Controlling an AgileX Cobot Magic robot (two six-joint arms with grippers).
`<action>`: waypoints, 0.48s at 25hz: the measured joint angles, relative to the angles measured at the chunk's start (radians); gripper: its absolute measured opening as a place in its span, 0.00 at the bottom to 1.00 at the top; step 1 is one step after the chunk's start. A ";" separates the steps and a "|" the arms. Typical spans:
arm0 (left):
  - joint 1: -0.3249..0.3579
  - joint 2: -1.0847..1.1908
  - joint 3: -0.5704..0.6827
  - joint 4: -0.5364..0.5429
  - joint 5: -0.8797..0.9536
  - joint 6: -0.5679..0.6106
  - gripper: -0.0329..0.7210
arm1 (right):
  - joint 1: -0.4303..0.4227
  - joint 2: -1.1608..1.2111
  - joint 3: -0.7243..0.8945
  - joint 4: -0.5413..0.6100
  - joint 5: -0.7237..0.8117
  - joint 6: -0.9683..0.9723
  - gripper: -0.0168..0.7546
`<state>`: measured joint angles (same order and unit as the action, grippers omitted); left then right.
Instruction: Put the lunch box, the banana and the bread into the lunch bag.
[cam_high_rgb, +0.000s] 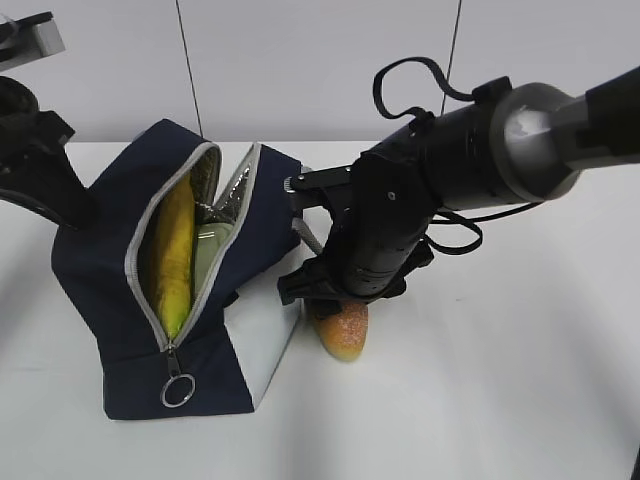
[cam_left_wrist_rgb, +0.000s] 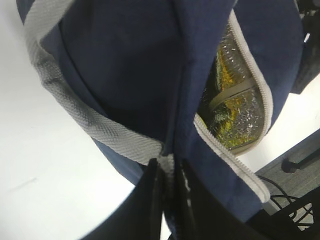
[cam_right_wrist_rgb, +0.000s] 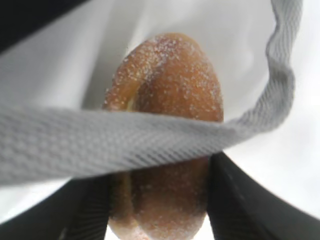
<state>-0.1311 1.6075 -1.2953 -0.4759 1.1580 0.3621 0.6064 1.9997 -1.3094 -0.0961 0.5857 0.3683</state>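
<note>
The navy lunch bag lies on the white table with its zipper open. Inside it are the yellow banana and, beside that, the sage-green lid of the lunch box. My left gripper is shut on the lunch bag where the grey strap meets the fabric, at the bag's far left. The golden-brown bread lies on the table just right of the bag's white panel. My right gripper comes down over the bread, a finger pressed on each side. A grey strap crosses in front of it.
The zipper's ring pull hangs at the bag's near end. Silver lining shows through the opening. The white table stretches to the right and front of the bread. A dark stand sits beyond the table edge.
</note>
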 joint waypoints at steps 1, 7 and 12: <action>0.000 0.000 0.000 0.000 0.000 0.000 0.07 | 0.000 0.000 -0.014 -0.002 0.044 0.000 0.54; 0.000 0.000 0.000 0.000 0.000 0.000 0.07 | 0.000 -0.004 -0.076 -0.075 0.278 0.000 0.54; 0.000 0.000 0.000 0.000 0.000 0.000 0.07 | 0.000 -0.013 -0.130 -0.182 0.457 0.040 0.54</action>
<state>-0.1311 1.6075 -1.2953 -0.4760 1.1580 0.3621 0.6064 1.9863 -1.4392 -0.2781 1.0422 0.4085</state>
